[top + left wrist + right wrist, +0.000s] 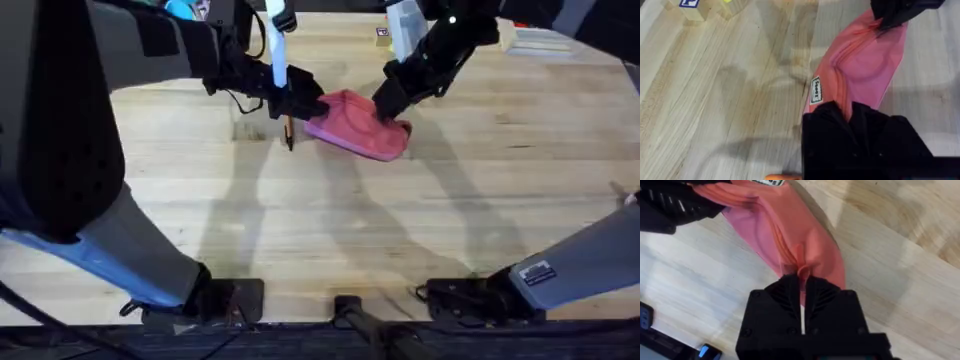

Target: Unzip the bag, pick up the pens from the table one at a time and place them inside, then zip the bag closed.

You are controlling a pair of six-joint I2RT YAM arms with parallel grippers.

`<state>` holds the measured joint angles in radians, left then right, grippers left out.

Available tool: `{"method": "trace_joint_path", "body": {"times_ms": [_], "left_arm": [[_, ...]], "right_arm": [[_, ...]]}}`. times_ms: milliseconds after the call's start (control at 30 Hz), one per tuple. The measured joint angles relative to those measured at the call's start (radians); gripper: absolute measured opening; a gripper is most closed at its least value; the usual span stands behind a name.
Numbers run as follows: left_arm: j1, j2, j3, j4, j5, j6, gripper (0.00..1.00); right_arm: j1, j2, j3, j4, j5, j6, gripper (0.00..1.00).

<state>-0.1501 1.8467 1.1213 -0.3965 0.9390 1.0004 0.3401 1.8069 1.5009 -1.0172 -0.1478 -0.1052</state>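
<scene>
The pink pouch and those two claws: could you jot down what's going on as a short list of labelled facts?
bag: pink pouch lying on the table, held at both ends
left gripper: shut on one end of the bag
right gripper: shut on a pinch of fabric at the other end
pen: orange-barrelled, dark tip, on the table beside the left gripper's end of the bag
pens inside bag: cannot tell
label: small white tag on the bag

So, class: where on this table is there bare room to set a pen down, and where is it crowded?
Free: the broad stretch of table between the bag and the arm bases, and the wood right of the bag. Crowded: around the bag, where the left gripper and right gripper pinch its ends, with the pen beside it.
</scene>
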Motion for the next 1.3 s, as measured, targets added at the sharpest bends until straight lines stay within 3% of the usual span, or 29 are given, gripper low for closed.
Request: {"method": "trace_joint_path", "body": {"times_ms": [767,1100,1300], "left_arm": [[0.000,0.000,0.000,0.000,0.000,0.000,0.042],[0.000,0.000,0.000,0.000,-0.002,0.000,0.042],[0.000,0.000,0.000,0.000,-0.001,0.000,0.042]], "right_arm": [[0.000,0.000,0.000,0.026,-0.029,0.000,0.032],[0.051,0.000,0.000,0.204,-0.033,0.036,0.033],[0.080,0.000,0.000,0.324,-0.102,0.079,0.033]]}}
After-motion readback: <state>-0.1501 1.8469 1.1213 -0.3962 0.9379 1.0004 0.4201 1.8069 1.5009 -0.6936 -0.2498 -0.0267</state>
